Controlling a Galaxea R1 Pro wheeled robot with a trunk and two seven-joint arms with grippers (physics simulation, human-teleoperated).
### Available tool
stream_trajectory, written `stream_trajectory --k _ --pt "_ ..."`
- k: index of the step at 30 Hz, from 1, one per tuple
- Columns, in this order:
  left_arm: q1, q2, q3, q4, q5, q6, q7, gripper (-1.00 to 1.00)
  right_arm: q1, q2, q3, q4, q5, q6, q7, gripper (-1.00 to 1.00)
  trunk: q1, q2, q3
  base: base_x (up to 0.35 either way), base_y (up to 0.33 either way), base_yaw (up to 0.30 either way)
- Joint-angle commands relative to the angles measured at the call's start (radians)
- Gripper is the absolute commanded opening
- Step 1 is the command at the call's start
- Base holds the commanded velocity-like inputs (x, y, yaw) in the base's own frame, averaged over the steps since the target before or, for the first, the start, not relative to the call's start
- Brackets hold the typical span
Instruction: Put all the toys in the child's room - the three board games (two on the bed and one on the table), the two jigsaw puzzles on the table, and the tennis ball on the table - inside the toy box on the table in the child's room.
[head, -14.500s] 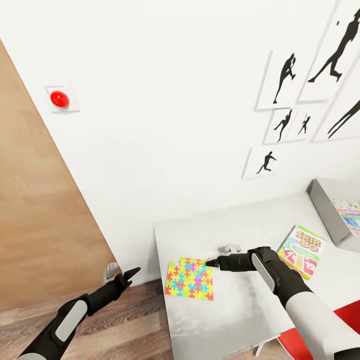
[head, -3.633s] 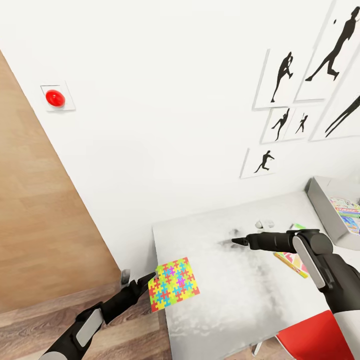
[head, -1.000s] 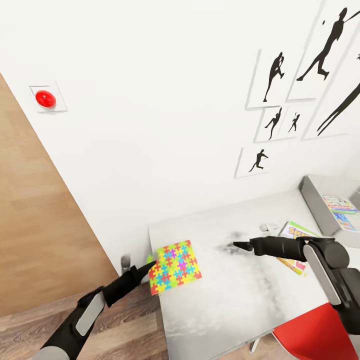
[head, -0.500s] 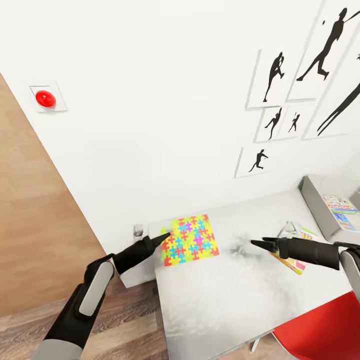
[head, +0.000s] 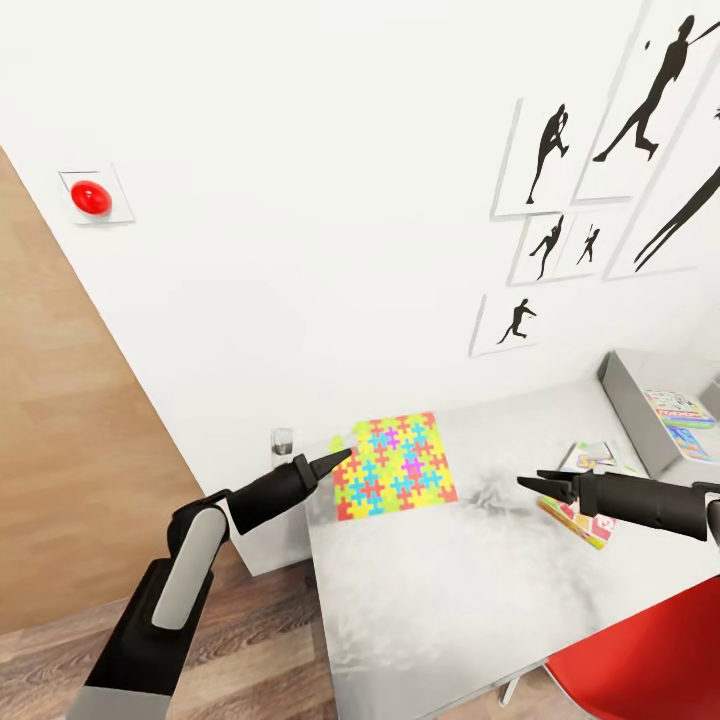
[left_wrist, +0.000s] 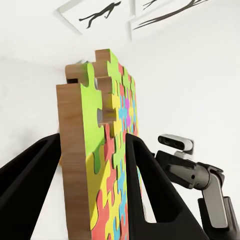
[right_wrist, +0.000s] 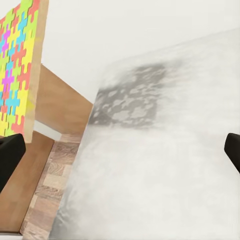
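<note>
Left gripper (head: 340, 462) clamped on the near edge of the jigsaw puzzle (head: 396, 465), fingers (left_wrist: 150, 185) pinching both faces so the thin board hangs lifted above the table (head: 450, 590) near its wall-side corner, probably for carrying. Right gripper (head: 528, 483) out over mid-table, spread apart and empty, likely ready to take the board. Skip-Bo board game (head: 585, 490) flat beneath the right arm. Toy box (head: 628, 412) at the table's far right, well apart, colourful game box already inside.
</note>
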Motion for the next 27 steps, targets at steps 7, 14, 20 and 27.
stream_trajectory --k 7,14,20,27 --pt "0.002 -0.004 0.0 -0.021 0.005 0.014 0.006 -1.0 -0.001 -0.003 -0.008 0.0 0.002 0.003 0.011 1.0 0.0 -0.001 -0.002 0.0 0.0 0.0" --pt "0.008 -0.005 0.001 -0.04 0.006 0.017 0.007 -1.0 0.001 -0.002 -0.01 0.0 0.003 0.003 0.015 1.0 0.0 -0.001 -0.002 0.0 0.0 0.0" --pt "0.028 0.012 0.001 -0.062 0.014 0.017 -0.003 -1.0 0.019 0.014 -0.027 0.017 0.021 -0.021 0.033 1.0 0.0 -0.001 -0.002 0.0 0.0 0.0" --pt "0.034 0.032 0.001 -0.066 0.014 0.017 -0.003 -1.0 0.058 0.014 -0.049 0.056 0.029 -0.024 0.072 1.0 0.0 -0.001 -0.002 0.0 0.0 0.0"
